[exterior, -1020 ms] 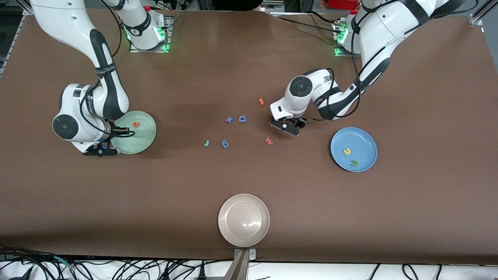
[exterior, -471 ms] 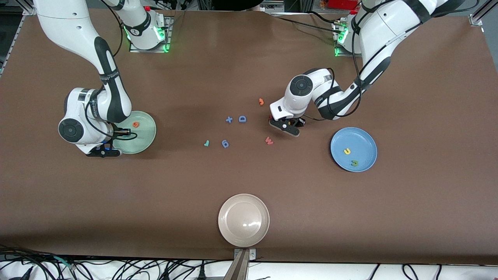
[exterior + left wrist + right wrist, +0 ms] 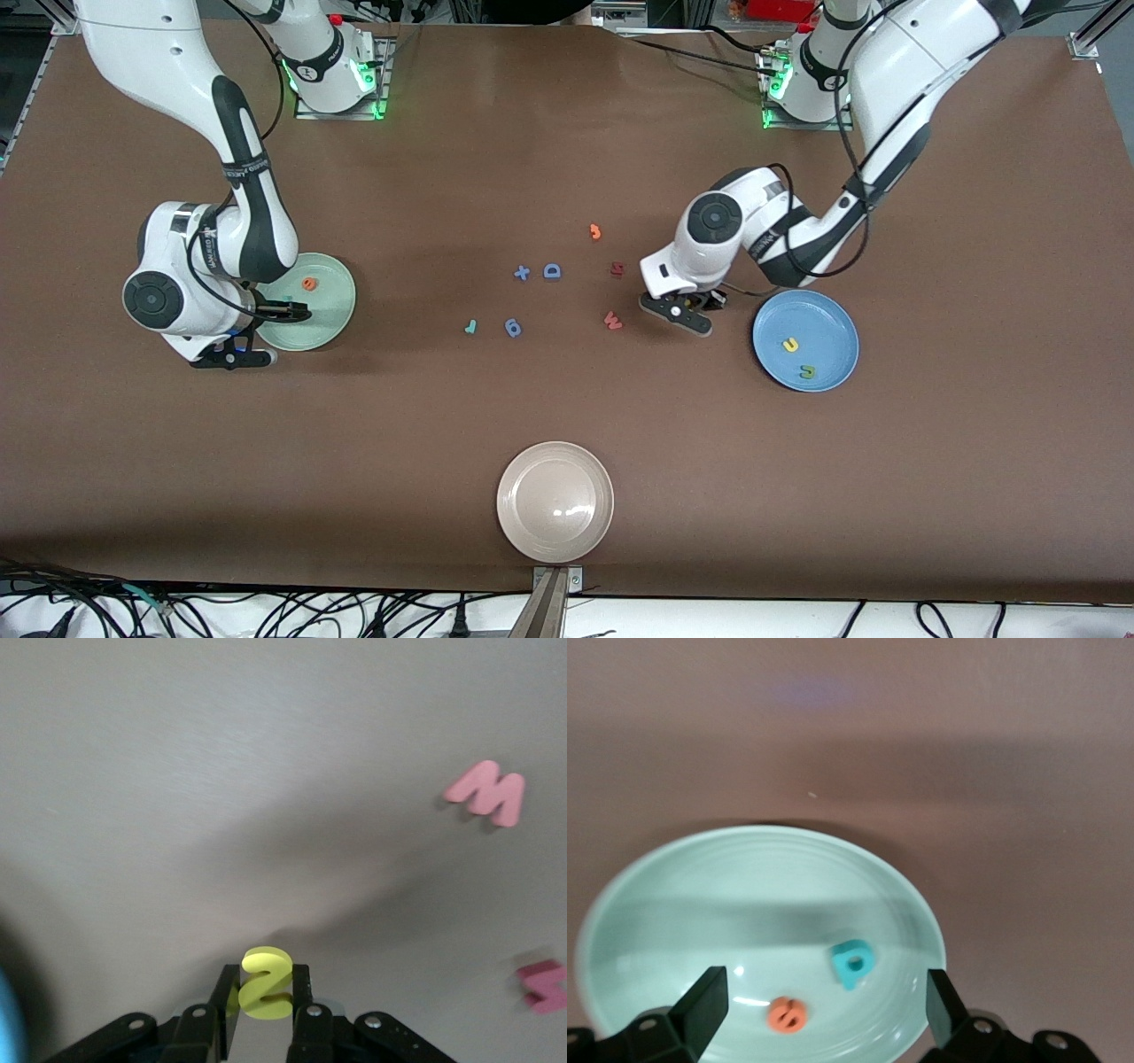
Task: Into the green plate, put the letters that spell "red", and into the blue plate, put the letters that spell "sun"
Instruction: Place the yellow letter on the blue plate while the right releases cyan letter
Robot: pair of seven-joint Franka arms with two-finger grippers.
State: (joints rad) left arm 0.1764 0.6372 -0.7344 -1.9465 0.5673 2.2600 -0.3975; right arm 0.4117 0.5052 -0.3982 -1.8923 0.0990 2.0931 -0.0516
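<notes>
My left gripper (image 3: 694, 307) is shut on the yellow "s" (image 3: 266, 983) and hangs over bare table between the red "w" and the blue plate (image 3: 828, 310). That plate holds the yellow "n" (image 3: 789, 345) and the olive "u" (image 3: 807, 371). My right gripper (image 3: 826, 985) stands open over the green plate (image 3: 673, 895), with nothing between its fingers. The teal "d" (image 3: 852, 963) and the orange "e" (image 3: 788, 1014) lie in the green plate (image 3: 332, 310). The teal "r" (image 3: 470, 327) lies on the table near mid-table.
Loose letters lie mid-table: a blue "D" (image 3: 552, 271), a blue plus (image 3: 522, 273), a blue "6" (image 3: 513, 328), an orange hook (image 3: 595, 232), a dark red letter (image 3: 617, 269) and a red "w" (image 3: 612, 320). A beige plate (image 3: 555, 461) sits nearest the front camera.
The left gripper closed on the yellow "s" and carried it toward the blue plate, uncovering the dark red letter. The right gripper opened and the teal "d" now lies in the green plate.
</notes>
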